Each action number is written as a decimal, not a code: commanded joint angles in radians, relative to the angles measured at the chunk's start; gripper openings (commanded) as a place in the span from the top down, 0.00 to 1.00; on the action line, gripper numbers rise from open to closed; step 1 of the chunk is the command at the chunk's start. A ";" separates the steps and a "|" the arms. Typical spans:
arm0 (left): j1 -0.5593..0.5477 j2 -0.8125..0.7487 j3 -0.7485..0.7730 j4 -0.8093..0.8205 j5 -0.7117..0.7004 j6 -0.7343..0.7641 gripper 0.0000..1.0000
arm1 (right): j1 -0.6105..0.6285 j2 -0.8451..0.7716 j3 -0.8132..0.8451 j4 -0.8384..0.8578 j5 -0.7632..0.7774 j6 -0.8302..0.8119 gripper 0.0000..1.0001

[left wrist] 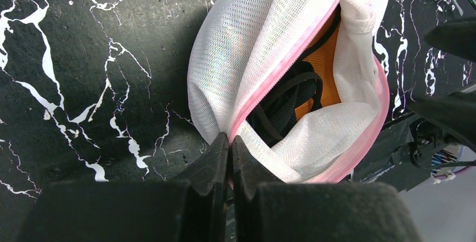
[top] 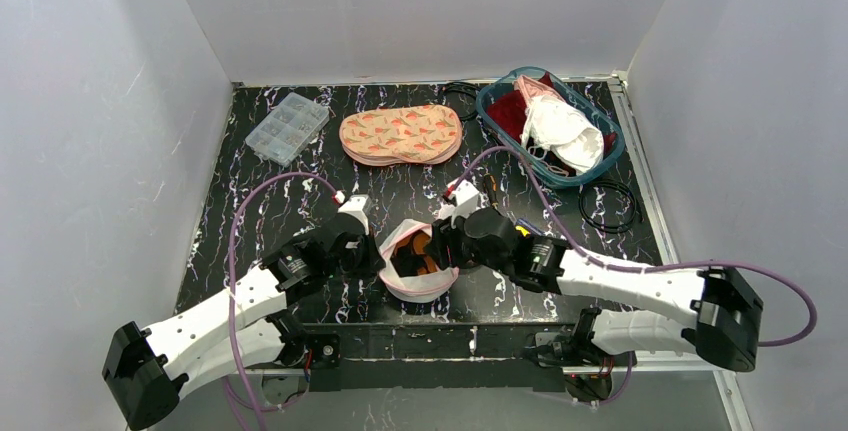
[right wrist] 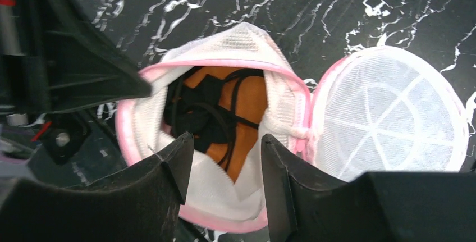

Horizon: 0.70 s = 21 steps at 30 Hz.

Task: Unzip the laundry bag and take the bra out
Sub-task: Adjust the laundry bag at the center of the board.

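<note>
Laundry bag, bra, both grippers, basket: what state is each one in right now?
laundry bag: unzipped, mouth gaping, round flap folded aside.
bra: inside the bag, not gripped.
left gripper: shut on the bag's zipper edge.
right gripper: open, over the bag's mouth.
basket: heaped full.

Lab test booth: white walls (top: 100, 101) enclosing a black marbled table (top: 410, 196)

No readable text, labels, brands or numbers anywhere in my three views; only patterns, no lettering on any item.
</note>
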<state>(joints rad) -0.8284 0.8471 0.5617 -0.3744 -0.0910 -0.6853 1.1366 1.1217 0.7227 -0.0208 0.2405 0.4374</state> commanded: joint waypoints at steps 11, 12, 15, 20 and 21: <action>0.002 -0.016 -0.022 -0.022 -0.065 -0.006 1.00 | 0.154 0.121 -0.171 0.139 0.126 0.018 0.55; 0.002 -0.014 -0.023 -0.026 -0.072 -0.005 1.00 | 0.165 0.118 -0.187 0.141 0.133 0.026 0.56; 0.002 -0.006 -0.021 -0.023 -0.093 0.000 1.00 | 0.186 0.107 -0.224 0.140 0.148 0.051 0.56; 0.002 0.023 -0.015 -0.013 -0.129 0.007 1.00 | 0.224 0.072 -0.257 0.134 0.178 0.090 0.56; 0.002 0.037 -0.013 -0.015 -0.137 0.011 1.00 | 0.229 0.063 -0.258 0.127 0.182 0.094 0.56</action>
<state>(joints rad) -0.8284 0.8547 0.5484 -0.3737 -0.1600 -0.6914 1.3399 1.2289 0.4801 0.0917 0.3706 0.4915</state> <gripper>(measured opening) 0.013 0.438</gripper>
